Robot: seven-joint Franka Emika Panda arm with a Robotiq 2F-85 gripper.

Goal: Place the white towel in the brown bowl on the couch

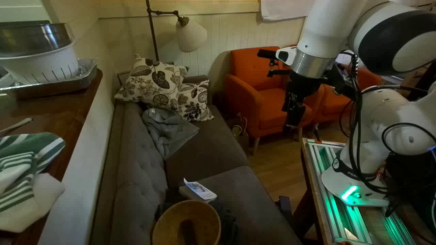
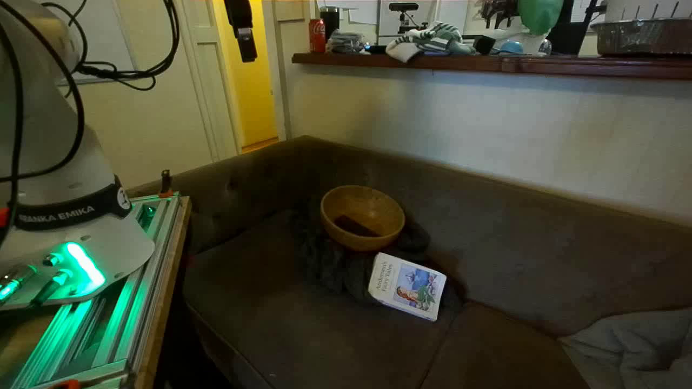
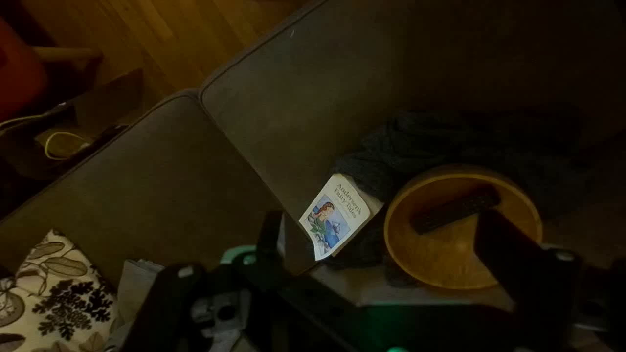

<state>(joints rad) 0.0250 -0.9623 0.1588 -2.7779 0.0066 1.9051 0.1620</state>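
1. My gripper (image 3: 380, 225) hangs higher than the couch (image 3: 171, 171), fingers (image 3: 508, 259) spread wide.
2. Brown bowl (image 3: 455, 256) below me, on dark cloth (image 3: 415, 144), one finger partly hiding it in wrist view; dark remote (image 3: 452, 210) inside.
3. Book (image 3: 337, 215), "Andersen's Fairy Tales", below me, just beside the bowl.
4. White towel: cannot tell which cloth. Striped green-and-white cloth (image 1: 29, 170) on a wooden ledge (image 1: 64, 114), well apart from me; grey cloth (image 1: 170, 131) on the couch, below me.

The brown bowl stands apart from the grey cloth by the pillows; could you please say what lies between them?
In an exterior view, starting at the brown bowl, dark cloth carries a book, then comes the couch seat.
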